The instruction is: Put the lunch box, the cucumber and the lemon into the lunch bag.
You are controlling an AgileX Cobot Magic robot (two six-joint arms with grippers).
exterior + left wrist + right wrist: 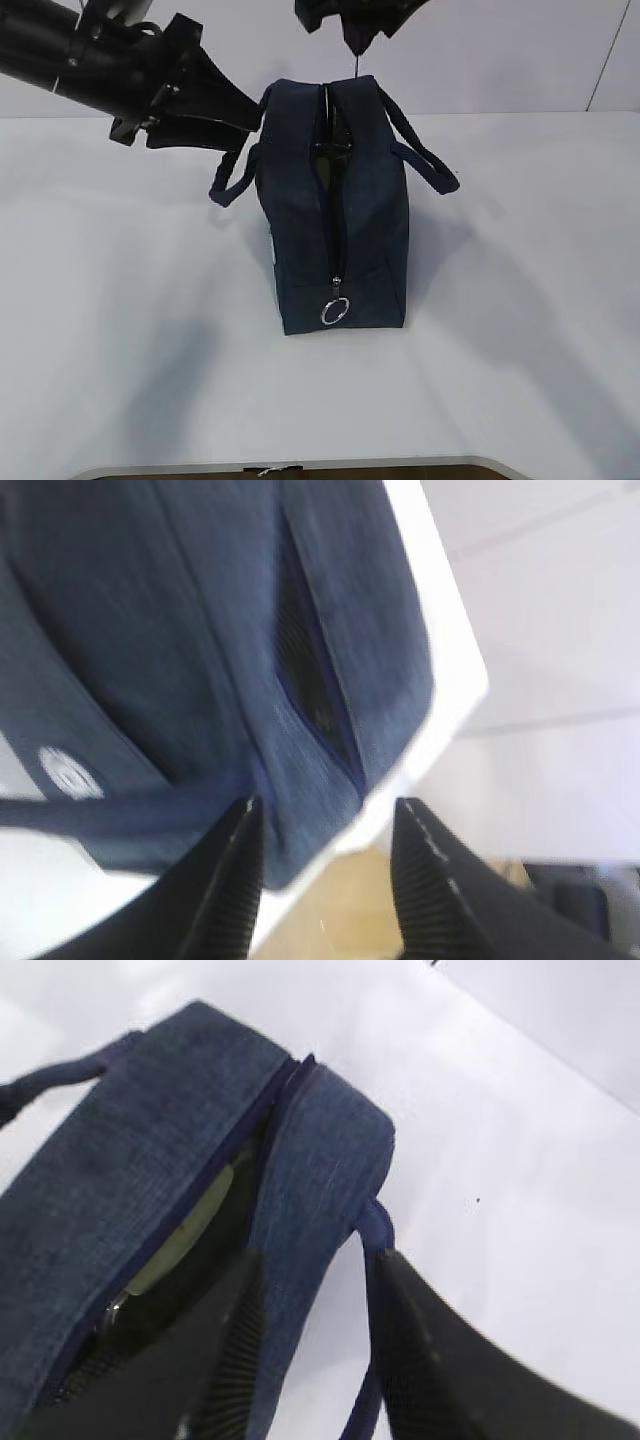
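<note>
Both grippers hover by the lunch bag (335, 210) with fingers spread and nothing between them: left gripper (325, 880) just off the bag's left upper side, right gripper (310, 1350) above its far end near a loop handle (370, 1230). Bag stands upright mid-table (120, 350), top zipper parted, silver ring pull (334, 311) hanging at the near end, round white logo (68, 772) on its side. Lunch box lid (180, 1235), pale green, shows through the gap inside the bag; cucumber and lemon can't be made out.
</note>
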